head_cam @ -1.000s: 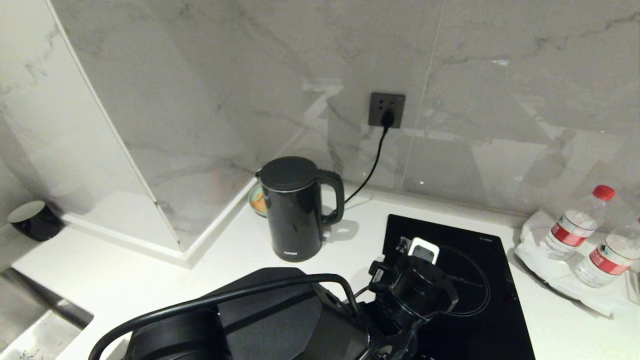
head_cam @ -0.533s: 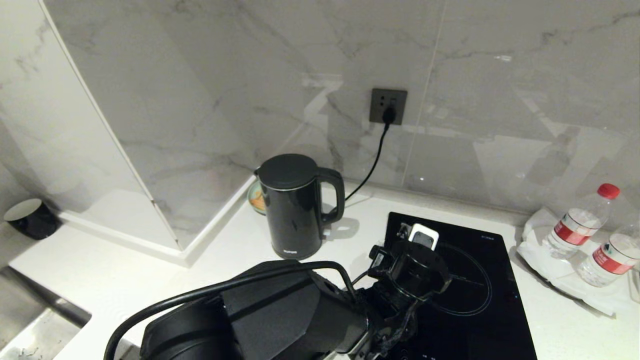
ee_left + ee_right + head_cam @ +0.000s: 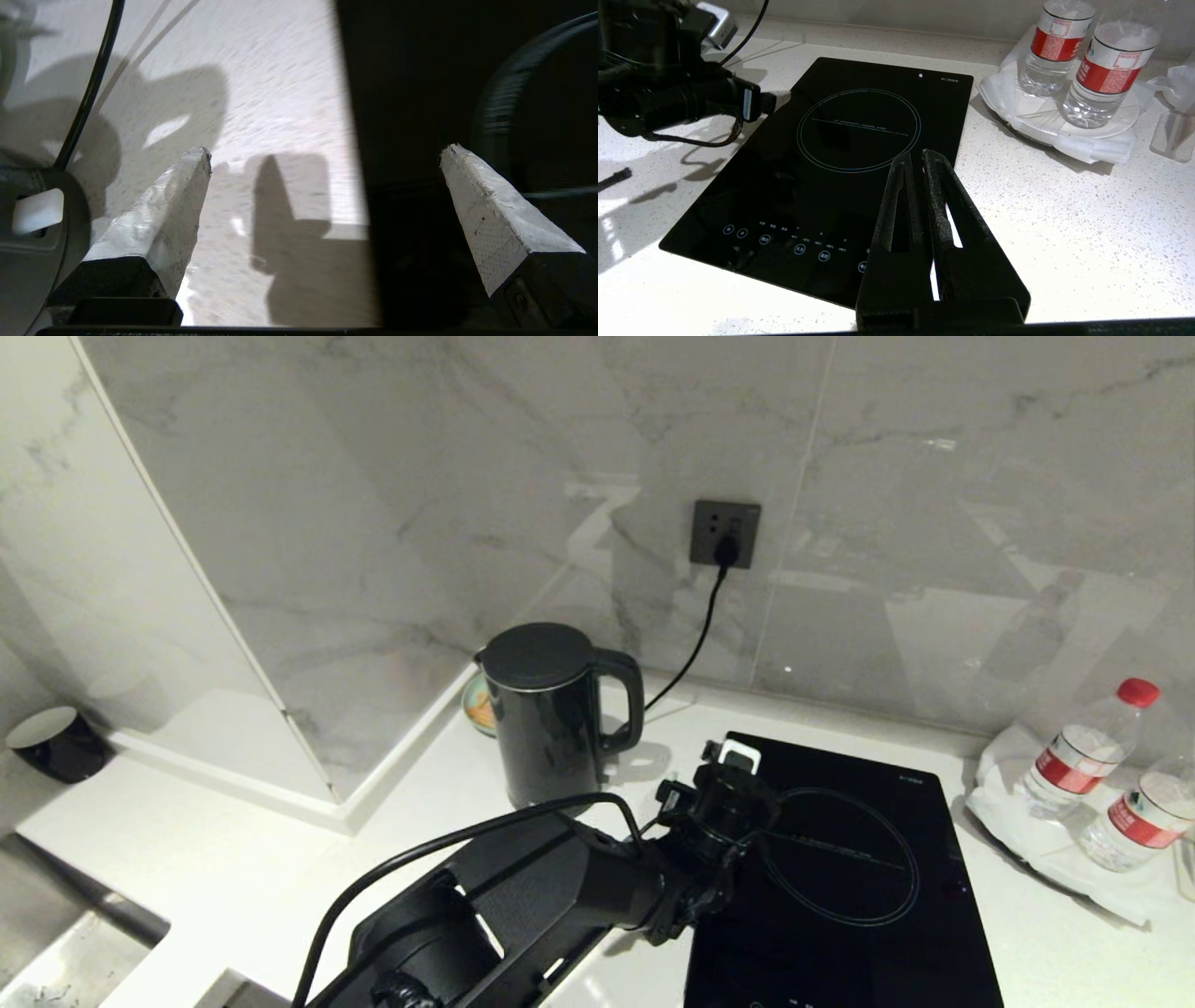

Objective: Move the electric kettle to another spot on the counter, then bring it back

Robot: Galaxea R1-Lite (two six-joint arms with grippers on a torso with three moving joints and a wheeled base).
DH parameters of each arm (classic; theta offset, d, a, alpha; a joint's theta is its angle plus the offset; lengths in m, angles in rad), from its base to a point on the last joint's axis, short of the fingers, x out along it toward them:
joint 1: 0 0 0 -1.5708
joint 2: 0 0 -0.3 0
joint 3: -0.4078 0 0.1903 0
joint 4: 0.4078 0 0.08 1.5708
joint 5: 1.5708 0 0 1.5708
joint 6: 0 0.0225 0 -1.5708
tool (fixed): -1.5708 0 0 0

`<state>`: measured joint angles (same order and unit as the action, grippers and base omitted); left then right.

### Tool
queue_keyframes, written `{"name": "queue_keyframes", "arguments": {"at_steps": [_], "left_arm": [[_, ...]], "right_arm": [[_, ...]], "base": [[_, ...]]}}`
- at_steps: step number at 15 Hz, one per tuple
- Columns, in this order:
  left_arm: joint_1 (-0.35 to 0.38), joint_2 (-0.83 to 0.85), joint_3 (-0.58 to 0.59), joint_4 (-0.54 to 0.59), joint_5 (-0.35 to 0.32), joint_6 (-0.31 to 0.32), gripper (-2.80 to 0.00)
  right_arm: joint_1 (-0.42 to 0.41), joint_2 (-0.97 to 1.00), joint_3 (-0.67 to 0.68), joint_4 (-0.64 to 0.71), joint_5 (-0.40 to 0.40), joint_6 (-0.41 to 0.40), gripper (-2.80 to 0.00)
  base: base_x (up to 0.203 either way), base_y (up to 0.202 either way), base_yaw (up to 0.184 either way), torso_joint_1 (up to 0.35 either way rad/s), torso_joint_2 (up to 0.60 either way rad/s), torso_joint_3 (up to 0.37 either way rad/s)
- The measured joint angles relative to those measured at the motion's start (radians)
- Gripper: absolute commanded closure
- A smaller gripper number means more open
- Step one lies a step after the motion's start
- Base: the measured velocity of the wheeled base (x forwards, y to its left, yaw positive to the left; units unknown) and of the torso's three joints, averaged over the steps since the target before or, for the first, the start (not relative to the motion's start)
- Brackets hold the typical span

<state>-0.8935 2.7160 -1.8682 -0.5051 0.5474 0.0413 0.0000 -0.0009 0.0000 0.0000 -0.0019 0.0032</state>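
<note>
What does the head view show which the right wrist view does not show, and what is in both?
Only the head view shows the electric kettle upright on the counter, and the wall socket. Only the right wrist view shows the right gripper, shut, and the cooktop's touch buttons. Both show the cooktop, the two water bottles and the left arm.

Glossy black kettle (image 3: 546, 714), white speckled counter (image 3: 243, 859), black cooktop (image 3: 868, 933) with thin ring, grey-veined marble wall (image 3: 467, 476), red-capped bottle (image 3: 1074, 751)

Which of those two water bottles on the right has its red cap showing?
The bottle nearer the cooktop: its red cap stands out against the wall. The other bottle, beside it towards the picture's edge, is cut off, so no cap shows.
</note>
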Motion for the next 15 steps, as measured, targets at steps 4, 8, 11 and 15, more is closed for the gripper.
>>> {"name": "queue_keyframes", "arguments": {"at_steps": [4, 8, 11, 15], "left_arm": [[0.045, 0.014, -0.006, -0.013, 0.001, -0.015, -2.8], [0.062, -0.011, 0.006, -0.013, 0.008, -0.035, -2.8], [0.069, -0.034, 0.044, -0.014, 0.013, -0.046, -2.8], [0.082, -0.049, 0.076, -0.016, 0.016, -0.052, -2.8]], "right_arm": [[0.0, 0.0, 0.0, 0.0, 0.0, 0.0, 0.0], [0.0, 0.0, 0.0, 0.0, 0.001, 0.0, 0.0], [0.0, 0.0, 0.0, 0.0, 0.001, -0.001, 0.0], [0.0, 0.0, 0.0, 0.0, 0.0, 0.0, 0.0]], "base": [[0.0, 0.0, 0.0, 0.0, 0.0, 0.0], [0.0, 0.0, 0.0, 0.0, 0.0, 0.0], [0.0, 0.0, 0.0, 0.0, 0.0, 0.0], [0.0, 0.0, 0.0, 0.0, 0.0, 0.0]]}}
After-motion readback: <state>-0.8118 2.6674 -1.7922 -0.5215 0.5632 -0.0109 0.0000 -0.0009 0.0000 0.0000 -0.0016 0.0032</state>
